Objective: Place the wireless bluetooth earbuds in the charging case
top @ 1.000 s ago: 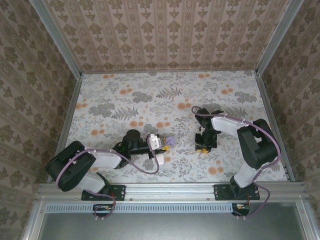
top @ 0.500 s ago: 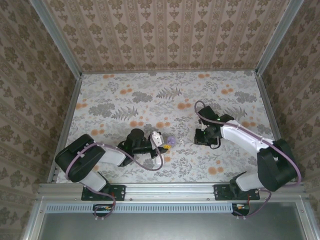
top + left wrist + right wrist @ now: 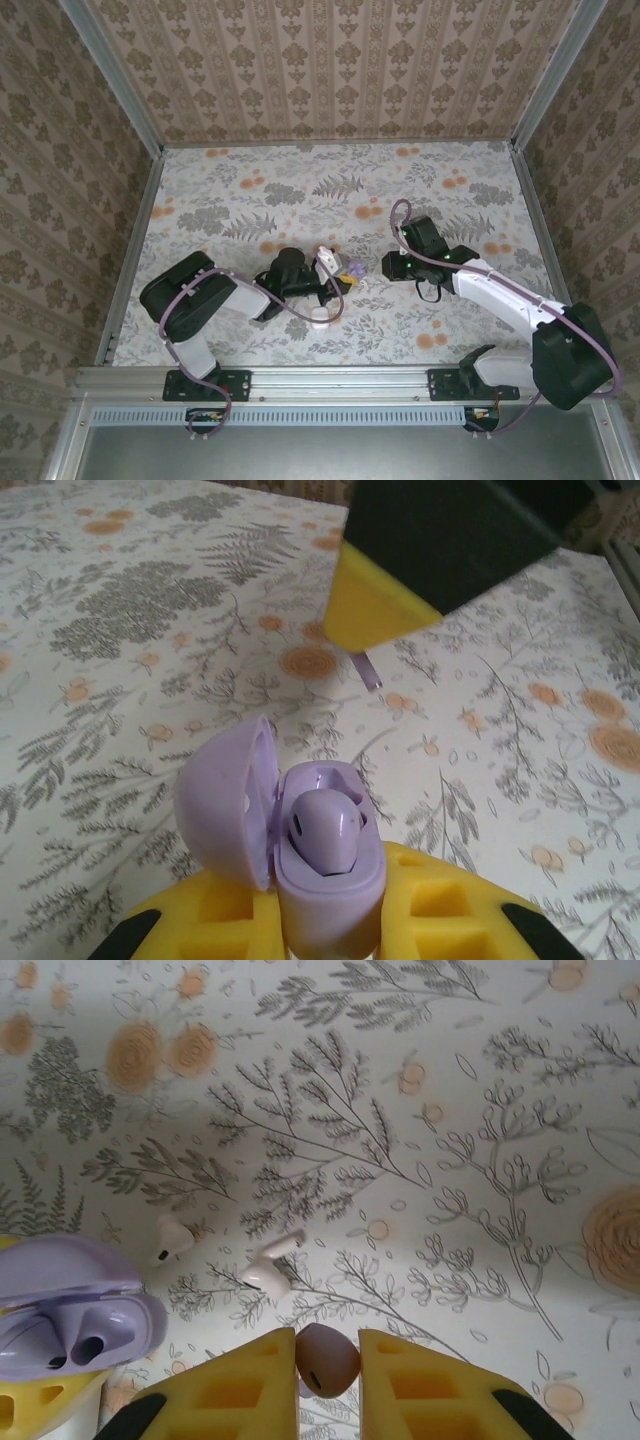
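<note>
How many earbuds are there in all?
4. One white earbud lies on the table, a second white earbud beside it. A purple earbud sits in the open purple case. The right gripper pinches a fourth earbud. More may be hidden.

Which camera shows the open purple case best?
Left wrist: the purple case sits close, lid open, one earbud seated. Right wrist catches it at the lower-left edge; top external, a tiny purple speck.
</note>
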